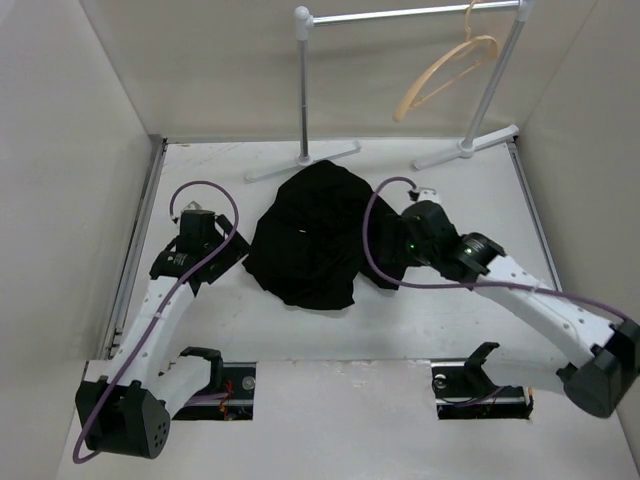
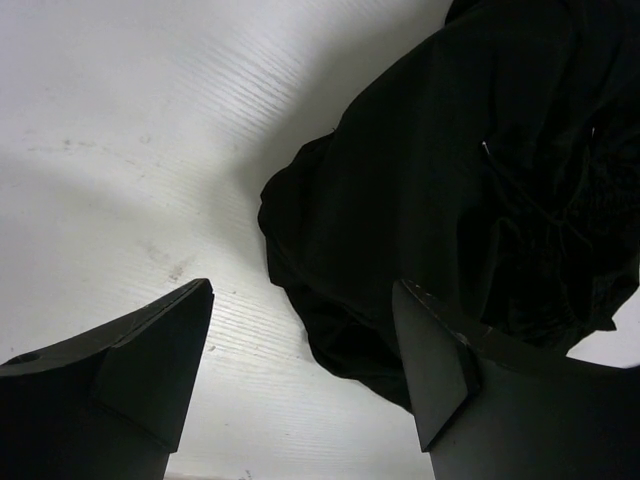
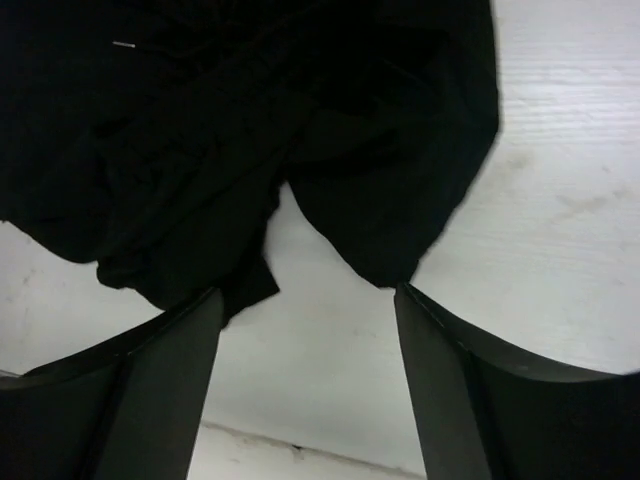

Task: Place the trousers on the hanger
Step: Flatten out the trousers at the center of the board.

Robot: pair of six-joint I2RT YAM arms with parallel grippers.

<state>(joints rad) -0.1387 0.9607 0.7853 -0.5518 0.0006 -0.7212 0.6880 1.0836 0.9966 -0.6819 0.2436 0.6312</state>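
Found the trousers (image 1: 310, 235) heaped mid table (image 1: 200, 320), long axis roughly 12-to-6, at 3 o'clock of the wide-open, empty left gripper (image 2: 305, 300) and 9 o'clock of the nearer, equally wide, empty right gripper (image 3: 305, 300), with the hanger (image 1: 445, 70) well apart at 1 o'clock.

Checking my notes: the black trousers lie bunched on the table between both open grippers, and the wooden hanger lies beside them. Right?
The hanger is not beside them: the top external view shows it hanging from the rail at the back right. The trousers do lie bunched between the open left gripper and right gripper.
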